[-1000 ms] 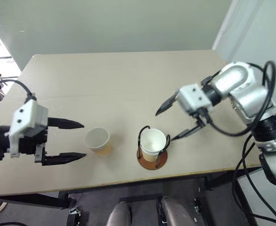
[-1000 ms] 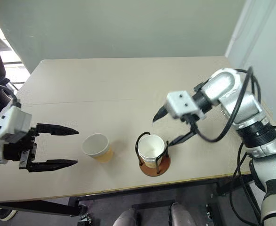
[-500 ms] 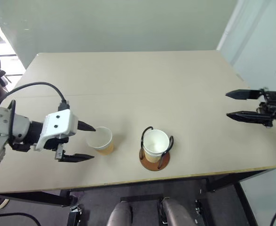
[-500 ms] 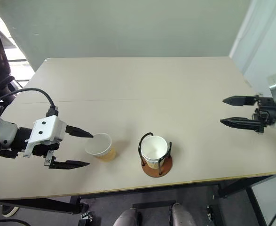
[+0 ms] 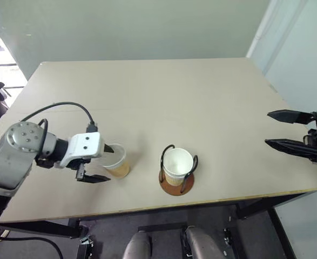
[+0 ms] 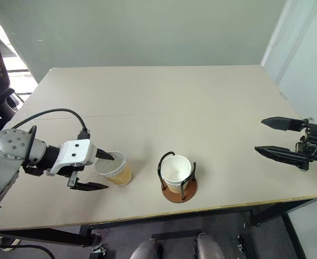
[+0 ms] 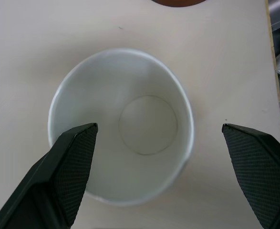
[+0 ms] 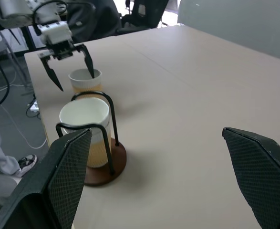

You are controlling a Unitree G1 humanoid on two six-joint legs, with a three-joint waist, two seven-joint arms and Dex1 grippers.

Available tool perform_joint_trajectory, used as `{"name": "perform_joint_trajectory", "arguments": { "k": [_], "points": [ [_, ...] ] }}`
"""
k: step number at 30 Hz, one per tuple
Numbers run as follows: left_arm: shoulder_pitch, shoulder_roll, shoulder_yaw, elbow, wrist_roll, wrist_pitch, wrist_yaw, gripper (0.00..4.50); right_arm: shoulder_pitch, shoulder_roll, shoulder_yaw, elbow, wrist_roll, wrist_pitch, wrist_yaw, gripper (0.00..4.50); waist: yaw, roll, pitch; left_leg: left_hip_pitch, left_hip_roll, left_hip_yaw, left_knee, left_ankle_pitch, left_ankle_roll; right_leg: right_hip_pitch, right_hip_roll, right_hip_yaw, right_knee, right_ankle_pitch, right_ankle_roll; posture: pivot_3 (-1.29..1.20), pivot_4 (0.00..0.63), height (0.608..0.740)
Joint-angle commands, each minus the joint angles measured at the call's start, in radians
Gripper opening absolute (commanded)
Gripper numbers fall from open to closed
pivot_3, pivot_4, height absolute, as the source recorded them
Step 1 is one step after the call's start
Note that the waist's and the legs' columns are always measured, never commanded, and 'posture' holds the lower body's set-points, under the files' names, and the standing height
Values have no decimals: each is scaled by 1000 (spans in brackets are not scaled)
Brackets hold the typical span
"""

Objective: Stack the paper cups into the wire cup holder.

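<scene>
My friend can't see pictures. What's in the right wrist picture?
A paper cup stands inside the wire cup holder on a tan table. Behind it, the left gripper hangs open over a second cup, one finger inside its rim.

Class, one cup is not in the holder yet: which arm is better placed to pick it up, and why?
Left. Its open tool straddles the loose cup, one finger inside the rim. The right tool hangs open off the table's far right edge, beyond the holder.

Upright cup [image 5: 116,161] beside cup-filled holder [image 5: 176,182]
</scene>
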Motion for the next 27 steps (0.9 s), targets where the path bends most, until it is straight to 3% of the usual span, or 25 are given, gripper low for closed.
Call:
{"name": "perform_joint_trajectory", "arguments": {
  "k": [1, 12, 20, 27],
  "points": [
    [-42, -20, -12, -14, 18, -11, 2, 3956, -29, -23, -8, -34, 26, -1, -14, 4500, 1, 0, 0, 0, 0, 0, 0, 0, 0, 0, 0, 0, 0, 0, 0, 0, 150, 740],
    [-57, -64, -37, -10, 37, -9, -2, 21, -33, -46, 29, -35, -13, -20, -33, 4500, 3, 0, 0, -1, 0, 0, 0, -1, 2, 1, 0, 0, -4, 2, 5, 0, 150, 740],
    [-106, -74, -25, 10, 21, -22, -22, 21, -42, -52, 35, -26, -29, -39, -38, 4500, 4, 0, 0, 0, 0, 0, 2, -1, 2, 2, 0, 0, -4, 3, 6, 0, 150, 740],
    [-338, -69, 31, 43, -192, 38, -196, 21, 29, -97, -23, -12, -18, -16, 18, 4500, 14, 0, 0, -2, 0, 0, 5, -1, 2, 3, -1, -1, -5, 3, 6, 0, 150, 740]
  ]
}}
